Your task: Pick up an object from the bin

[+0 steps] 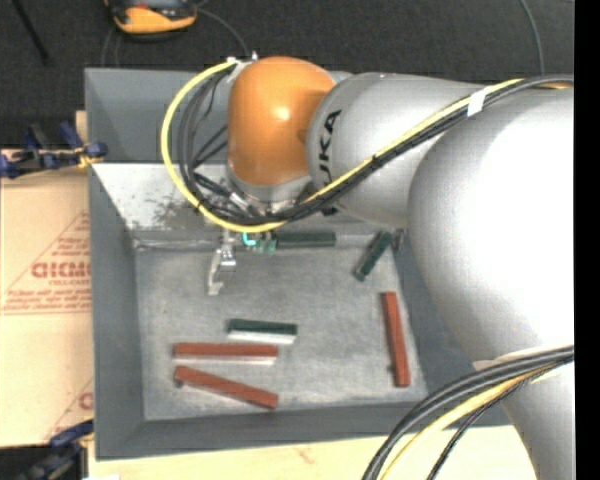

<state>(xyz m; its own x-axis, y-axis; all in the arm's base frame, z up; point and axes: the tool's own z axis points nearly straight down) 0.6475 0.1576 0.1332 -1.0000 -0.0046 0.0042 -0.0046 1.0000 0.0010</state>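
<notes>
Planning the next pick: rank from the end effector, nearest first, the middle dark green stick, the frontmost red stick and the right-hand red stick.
From the end effector:
1. middle dark green stick, mid-floor
2. frontmost red stick, by the front wall
3. right-hand red stick, far right

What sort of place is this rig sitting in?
Most likely a robotics lab test cell: a KUKA arm reaches over a grey metal bin holding a few loose red-brown, green and white sticks, and an orange handheld unit with a cable lies on the dark floor beyond.
</notes>
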